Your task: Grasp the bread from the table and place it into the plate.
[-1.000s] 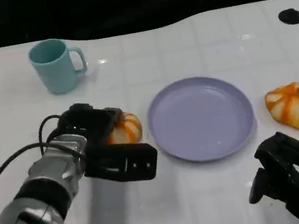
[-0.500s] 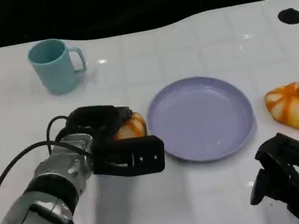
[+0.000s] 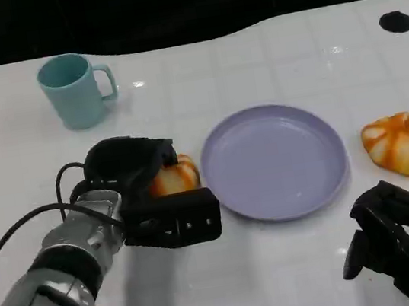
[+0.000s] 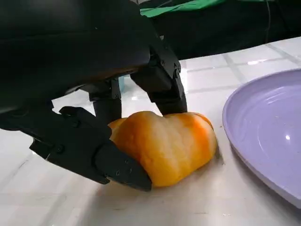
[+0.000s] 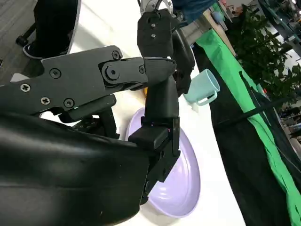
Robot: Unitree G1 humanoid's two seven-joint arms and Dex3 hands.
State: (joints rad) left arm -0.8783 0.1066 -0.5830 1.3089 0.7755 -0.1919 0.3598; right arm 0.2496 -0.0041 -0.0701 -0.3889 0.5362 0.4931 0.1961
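White tabletop with faint tile lines fills the scene, black beyond its far edge. On it the left hand (image 3: 134, 171) has its fingers (image 4: 101, 157) wrapped around one bread (image 3: 174, 177); the left wrist view shows dark fingers pressing it from both sides while its underside looks to be resting on the table (image 3: 285, 279). So the grasp seems made, but the lift and the carry are not yet done: the bread sits just left of the plate (image 3: 275, 162), which holds nothing. What is left, by my reading, is to raise the roll, move it right over the rim and let go. The right hand (image 3: 406, 242) rests at the near right, fingers curled in with nothing in them. Counted: two orange-striped rolls, the gripped one and a second bread (image 3: 404, 141) lying right of the plate; one lilac plate; one teal mug (image 3: 76, 89) at the far left; two hands
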